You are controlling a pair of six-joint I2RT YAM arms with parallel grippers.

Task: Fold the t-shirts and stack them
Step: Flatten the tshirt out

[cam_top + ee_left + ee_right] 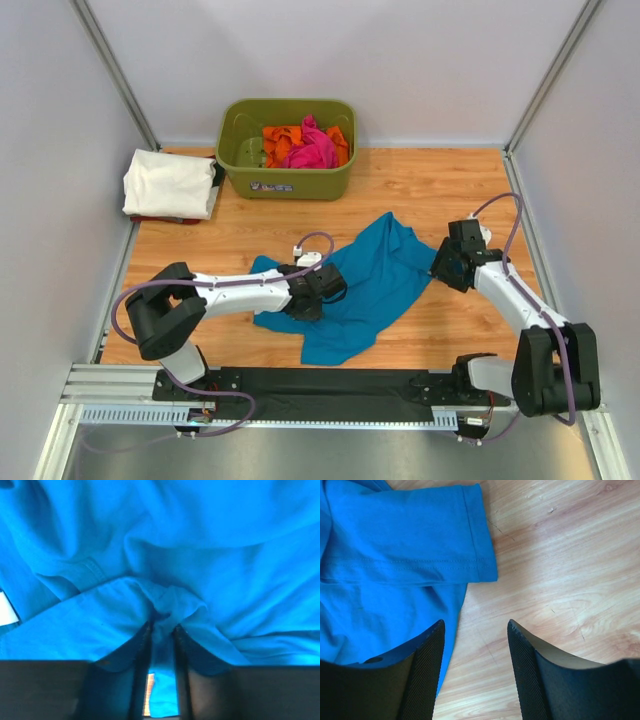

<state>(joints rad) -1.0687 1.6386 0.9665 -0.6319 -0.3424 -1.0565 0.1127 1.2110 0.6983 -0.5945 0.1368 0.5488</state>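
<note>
The left gripper (162, 627) pinches a bunch of the soft teal-blue cloth t-shirt (375, 285), likely to pull it flat, while the right gripper (475, 627) hangs half open, empty, by its sleeve (420, 545).

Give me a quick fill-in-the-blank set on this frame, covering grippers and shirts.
1. The left gripper is closed on a fold of the blue t-shirt; the right gripper is ____.
2. The olive-green tub holds an orange t-shirt and a ____ one.
3. The folded white t-shirt lies at the far ____ corner of the table.
Missing words: open; pink; left.
</note>
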